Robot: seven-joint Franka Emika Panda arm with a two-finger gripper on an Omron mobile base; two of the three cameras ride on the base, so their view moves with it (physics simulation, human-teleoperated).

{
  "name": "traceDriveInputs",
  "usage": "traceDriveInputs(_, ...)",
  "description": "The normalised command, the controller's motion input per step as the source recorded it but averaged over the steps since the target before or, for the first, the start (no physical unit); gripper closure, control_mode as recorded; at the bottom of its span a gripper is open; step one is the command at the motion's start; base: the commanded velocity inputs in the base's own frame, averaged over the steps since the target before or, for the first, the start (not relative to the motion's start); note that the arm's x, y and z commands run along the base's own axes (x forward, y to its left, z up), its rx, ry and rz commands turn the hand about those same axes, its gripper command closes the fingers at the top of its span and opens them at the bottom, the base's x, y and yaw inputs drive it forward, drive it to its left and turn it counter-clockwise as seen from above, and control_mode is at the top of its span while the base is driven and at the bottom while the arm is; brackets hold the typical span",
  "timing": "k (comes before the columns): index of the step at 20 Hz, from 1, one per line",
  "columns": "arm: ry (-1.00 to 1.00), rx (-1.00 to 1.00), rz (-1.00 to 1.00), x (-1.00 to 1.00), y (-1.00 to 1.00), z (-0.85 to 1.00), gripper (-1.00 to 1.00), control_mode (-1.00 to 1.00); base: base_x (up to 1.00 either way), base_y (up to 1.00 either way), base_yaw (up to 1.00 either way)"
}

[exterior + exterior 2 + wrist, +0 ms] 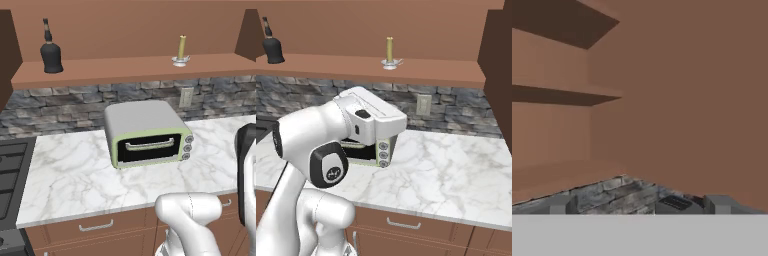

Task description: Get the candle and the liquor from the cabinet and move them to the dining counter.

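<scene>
Our gripper (640, 204) shows as two small grey fingertips (559, 204) set far apart at the bottom of the hand view, jaws spread wide with nothing between them, facing the bare brown inside of the cabinet (677, 100) above a strip of grey stone wall. From the base views we see the cabinet's open wooden shelf (125, 67) running above the marble worktop (70, 175). On the shelf's left end stands the liquor (50, 51), a small black bottle with a squat bell-shaped body, a thin neck and a dark stopper. Well apart from it, toward the right end of the same shelf, stands the candle (182, 49), a short pale-yellow stick upright in a small round silvery dish holder. Below them, a pale green toaster oven (147, 134) with a grey top sits on the worktop against the stone backsplash (60, 102).
</scene>
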Motion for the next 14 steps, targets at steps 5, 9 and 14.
traceDriveInputs(5,0.15,0.04,0.32,0.0,0.64,0.28,-1.0,-1.0,0.0,0.0,0.0)
traceDriveInputs(9,0.21,0.03,0.32,0.0,0.43,0.31,-1.0,-1.0,0.0,0.0,0.0)
traceDriveInputs(14,0.18,0.0,0.15,0.02,0.45,0.26,-1.0,-1.0,0.0,0.0,0.0)
